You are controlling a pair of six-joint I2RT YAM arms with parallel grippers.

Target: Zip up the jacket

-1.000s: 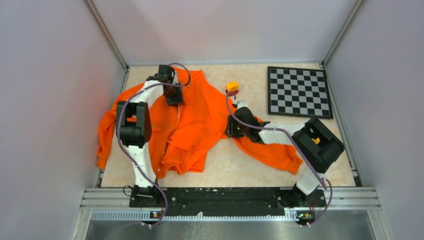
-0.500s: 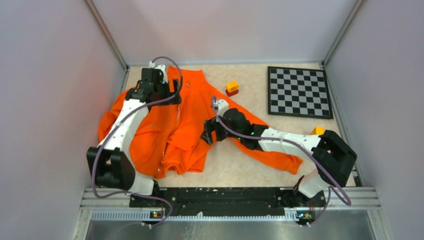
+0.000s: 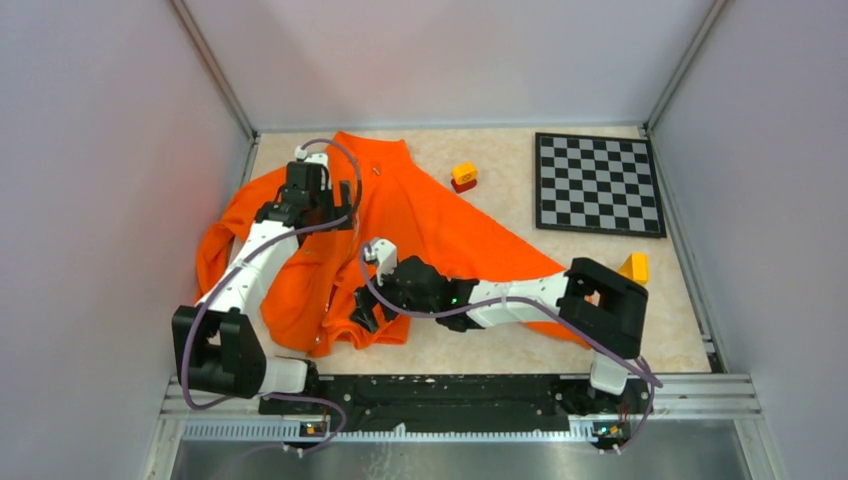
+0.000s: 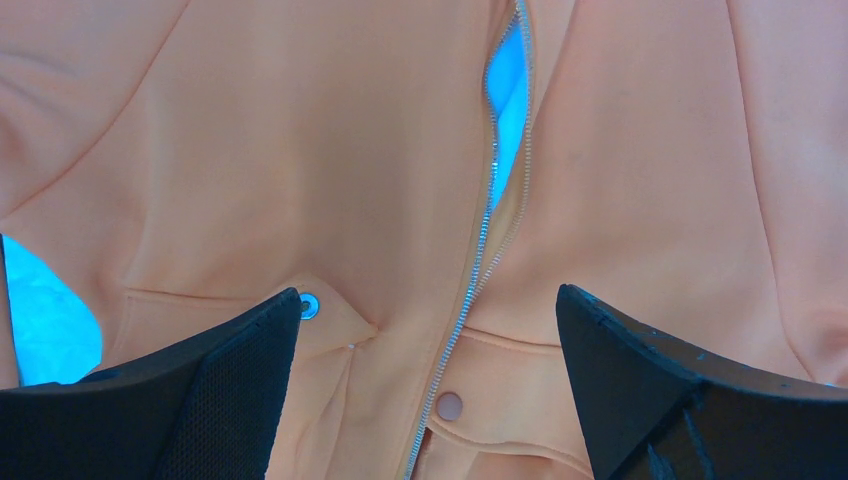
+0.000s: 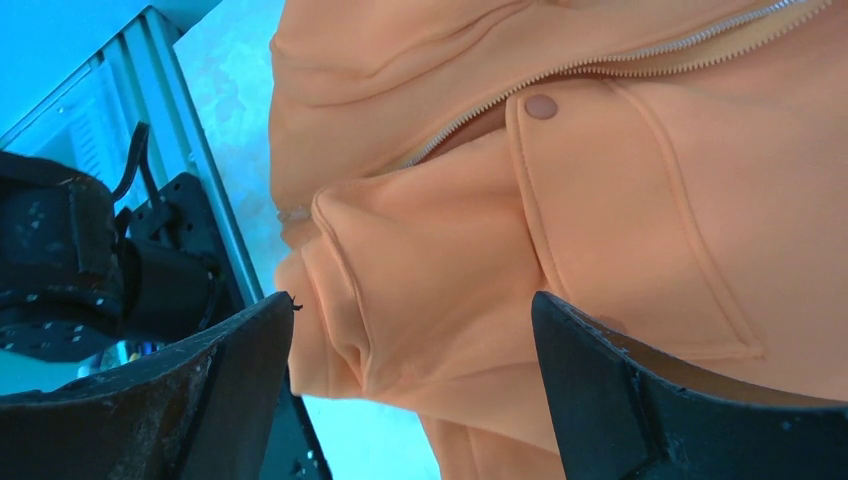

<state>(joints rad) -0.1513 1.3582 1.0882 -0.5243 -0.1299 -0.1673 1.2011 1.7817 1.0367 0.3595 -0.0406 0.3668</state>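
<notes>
The orange jacket (image 3: 420, 215) lies spread over the left and middle of the table, collar toward the back. In the left wrist view its silver zipper (image 4: 480, 260) runs down the front, and the two sides gape apart near the top. My left gripper (image 3: 325, 215) hovers open above the chest, its fingers (image 4: 210, 400) wide either side of the zipper and holding nothing. My right gripper (image 3: 363, 312) is open over the folded bottom hem (image 5: 350, 300) near the front edge. The zipper's lower end (image 5: 600, 65) and a snap button (image 5: 541, 106) lie beyond its fingertips.
A checkered board (image 3: 598, 183) lies at the back right. A small orange and red block (image 3: 464, 176) sits beside the jacket's shoulder. A yellow piece (image 3: 634, 266) shows by the right arm's elbow. Walls close in on three sides, and the base rail (image 3: 460, 392) runs along the front.
Both grippers have opened. The right arm swept left and nearer, from the sleeve to the bottom hem. The left gripper moved slightly nearer along the chest.
</notes>
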